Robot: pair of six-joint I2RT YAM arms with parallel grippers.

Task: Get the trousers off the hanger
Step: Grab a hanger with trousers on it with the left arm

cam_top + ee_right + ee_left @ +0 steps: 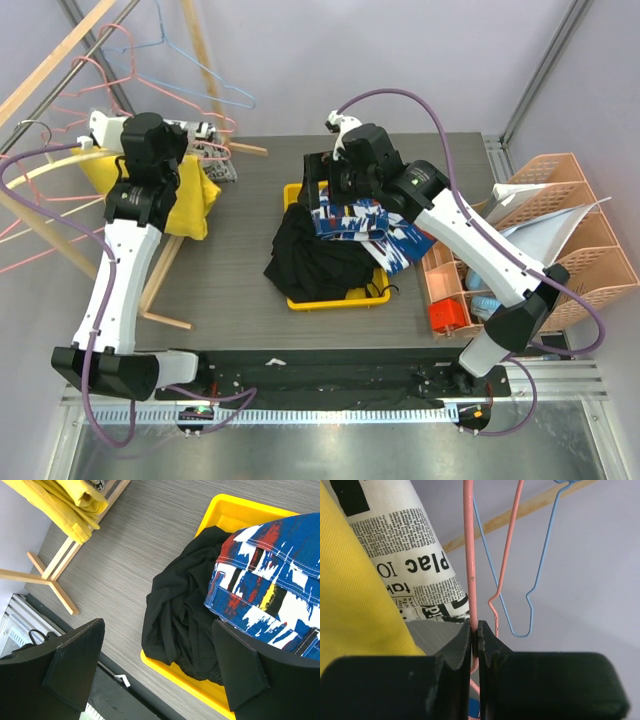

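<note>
My left gripper (pixel 218 145) is at the back left by the wooden rack, shut on the wire of a pink hanger (pixel 469 555); its jaws (pixel 474 630) pinch that wire. Yellow trousers (pixel 190 200) hang folded just below it and fill the left of the left wrist view (pixel 355 605). A newspaper-print cloth (pixel 415 555) lies beside the pink wire. My right gripper (pixel 325 185) is open and empty (pixel 157 630), held above a yellow tray (pixel 335 300) that contains a black garment (pixel 185 615) and a blue patterned garment (pixel 270 570).
A blue wire hanger (pixel 540 565) and more pink hangers (pixel 150 75) hang on the wooden rack (pixel 60 50). The rack's foot (pixel 165 300) rests on the table at the left. An orange organiser (pixel 570 240) and a red object (pixel 450 318) stand at the right.
</note>
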